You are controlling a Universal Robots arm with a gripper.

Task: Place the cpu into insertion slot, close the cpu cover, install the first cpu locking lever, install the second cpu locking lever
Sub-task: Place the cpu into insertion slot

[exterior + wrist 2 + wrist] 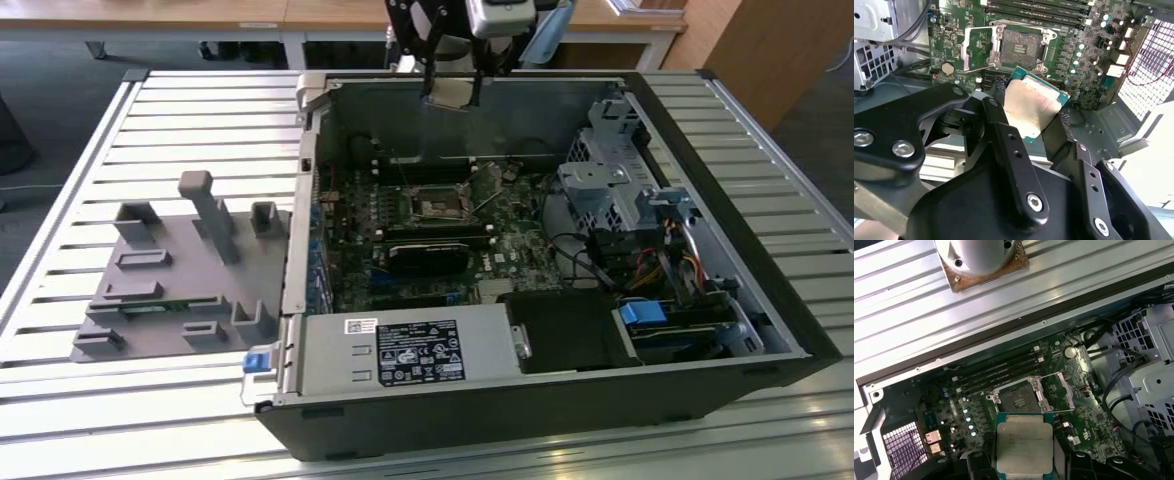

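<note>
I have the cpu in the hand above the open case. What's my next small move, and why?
Probably lower the hand toward the insertion slot, with the cpu lined up over it. The cpu is gripped well above the board, the slot looks empty, and the cpu cover lies swung open beside it, so nothing visible blocks the way.

— What's cut off?
— The arm [434, 30], at twelve o'clock in the exterior view, by the edge.
— Hidden?
— In the second wrist view the gripper [1026, 125] covers two cpu [1031, 102] edges. The slot [1020, 47] pins are too small to tell.
</note>
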